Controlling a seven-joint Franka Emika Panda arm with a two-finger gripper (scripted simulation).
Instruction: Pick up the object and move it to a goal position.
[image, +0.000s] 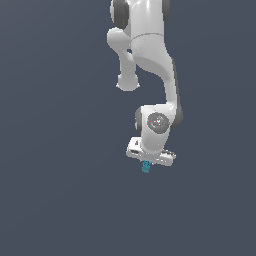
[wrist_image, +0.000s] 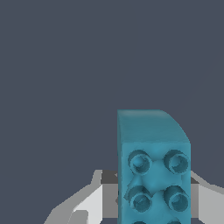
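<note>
The object is a small teal-blue block, sticking out just below the white hand of my gripper in the exterior view. It is far narrower than the hand. In the wrist view the block fills the near middle, its face showing round studs in pairs. It sits between my light grey fingers, with dark pads beside it. The gripper looks shut on the block. The lower end of the block is cut off by the frame edge.
A plain dark grey-blue surface fills both views. The white arm reaches down from the top of the exterior view. No goal marker shows.
</note>
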